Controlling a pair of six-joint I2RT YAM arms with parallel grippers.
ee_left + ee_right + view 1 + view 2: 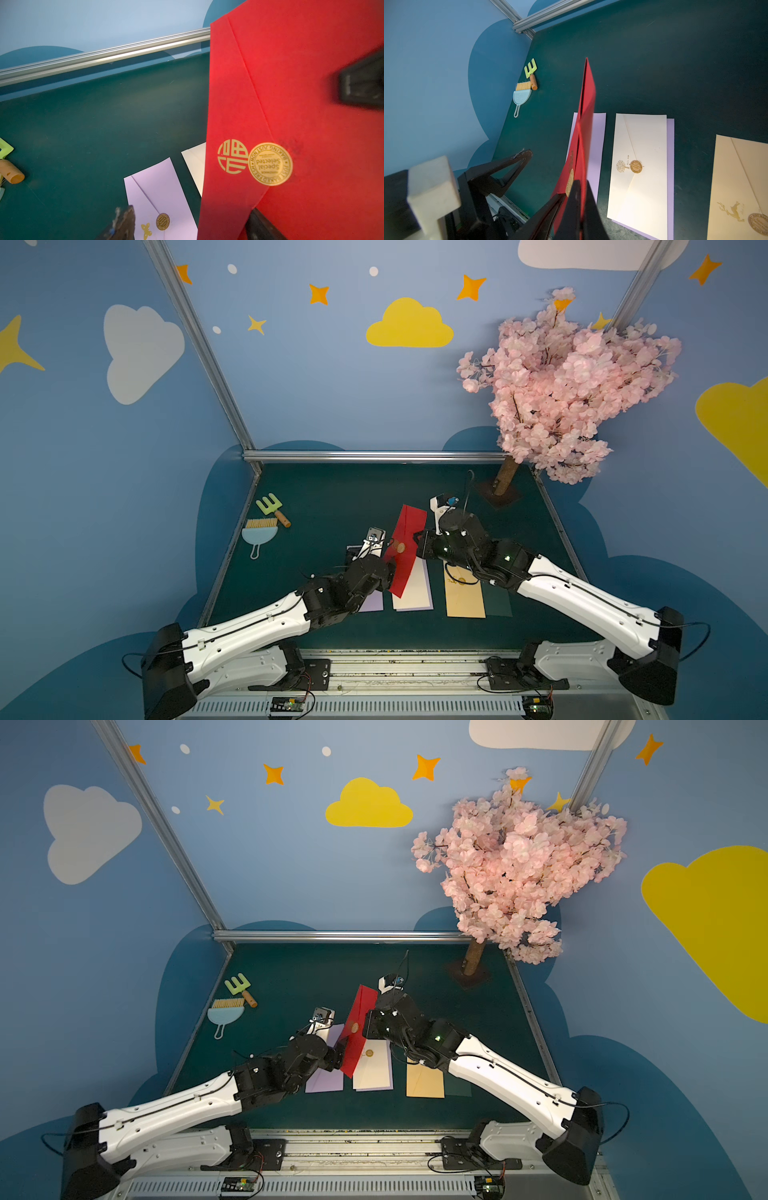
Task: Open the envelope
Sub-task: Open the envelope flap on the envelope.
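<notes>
Right gripper (576, 184) is clamping the red envelope (406, 547) upright over the table (332, 497) while left gripper (386, 563) is hanging wide open just beside the gold seal (270, 163), so it should be nipping only the flap (301, 93) edge there and peeling gently, not tearing.

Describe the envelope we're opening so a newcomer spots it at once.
Find the green table with the pink tree; near its front lies a row of flat envelopes. Above that row, between the arms, the right tool grips the red envelope: the only red one, and the only one held up.
</notes>
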